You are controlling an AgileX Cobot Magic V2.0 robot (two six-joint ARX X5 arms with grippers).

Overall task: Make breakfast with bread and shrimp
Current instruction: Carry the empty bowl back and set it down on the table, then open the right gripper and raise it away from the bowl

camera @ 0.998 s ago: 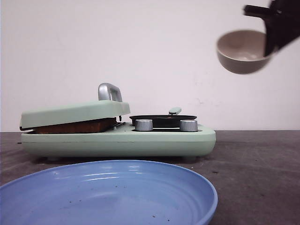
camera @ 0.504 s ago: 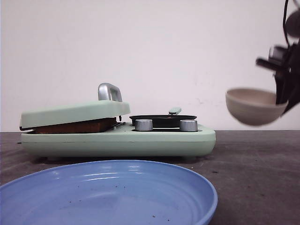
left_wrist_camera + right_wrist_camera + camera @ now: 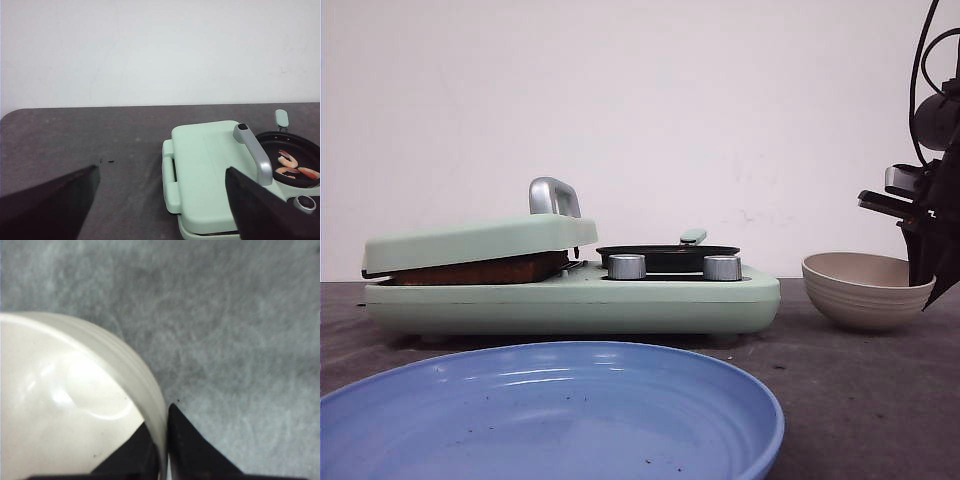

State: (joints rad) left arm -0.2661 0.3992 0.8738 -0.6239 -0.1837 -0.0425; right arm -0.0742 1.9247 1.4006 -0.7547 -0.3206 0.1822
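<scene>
Bowl (image 3: 865, 290) of beige ribbed ceramic, empty, resting on dark grey surface (image 3: 860, 390) near its right edge, rim pinched by closed right end effector (image 3: 166, 442). Best finished by parting fingers only once base sits flat, then lifting straight up to avoid tipping. Pinkish-orange curled shrimp (image 3: 294, 167) lying in black round pan (image 3: 290, 162) of mint-green breakfast maker (image 3: 570, 290), well left of right end effector. Browned bread (image 3: 485, 268) clamped under mint lid. Left end effector (image 3: 162, 200) wide open, holding nothing.
</scene>
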